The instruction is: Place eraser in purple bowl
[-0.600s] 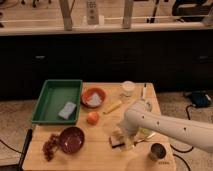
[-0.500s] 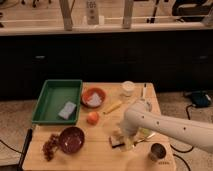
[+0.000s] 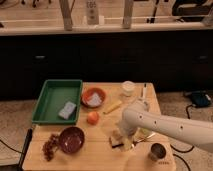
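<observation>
The eraser [image 3: 116, 141], a small cream block with a black base, lies on the wooden table [image 3: 95, 157] near the front middle. My gripper [image 3: 123, 136] comes down from the white arm [image 3: 170, 127] on the right and sits right at the eraser, partly covering it. The purple bowl [image 3: 71, 139] stands at the front left, about a bowl's width left of the eraser, and looks empty.
A green tray [image 3: 50, 97] at the left holds a pale sponge [image 3: 67, 110]. An orange bowl [image 3: 93, 97], an orange fruit [image 3: 92, 117], a yellow item [image 3: 112, 107], a white cup [image 3: 128, 88], dark grapes [image 3: 49, 146] and a metal can [image 3: 157, 151] also stand on the table.
</observation>
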`<action>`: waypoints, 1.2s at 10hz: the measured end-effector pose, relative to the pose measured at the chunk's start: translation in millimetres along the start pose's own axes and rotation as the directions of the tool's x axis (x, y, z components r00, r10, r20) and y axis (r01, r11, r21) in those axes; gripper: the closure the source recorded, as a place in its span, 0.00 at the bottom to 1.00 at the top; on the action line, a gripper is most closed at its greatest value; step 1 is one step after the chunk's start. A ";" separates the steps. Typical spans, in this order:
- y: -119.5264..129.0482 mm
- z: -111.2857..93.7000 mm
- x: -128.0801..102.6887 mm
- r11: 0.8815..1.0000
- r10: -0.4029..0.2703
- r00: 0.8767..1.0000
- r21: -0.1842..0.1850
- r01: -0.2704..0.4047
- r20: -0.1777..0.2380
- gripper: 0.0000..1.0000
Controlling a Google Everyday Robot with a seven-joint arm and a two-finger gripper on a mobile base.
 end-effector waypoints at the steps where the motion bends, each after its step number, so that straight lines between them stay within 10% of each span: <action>1: -1.6 3.4 -1.2 1.000 0.002 1.000 -0.002 -0.002 0.003 0.34; 7: -8.5 12.4 3.5 1.000 0.026 1.000 -0.014 -0.026 0.000 0.93; 12: -10.8 -13.8 2.8 1.000 0.019 1.000 0.015 -0.019 -0.010 1.00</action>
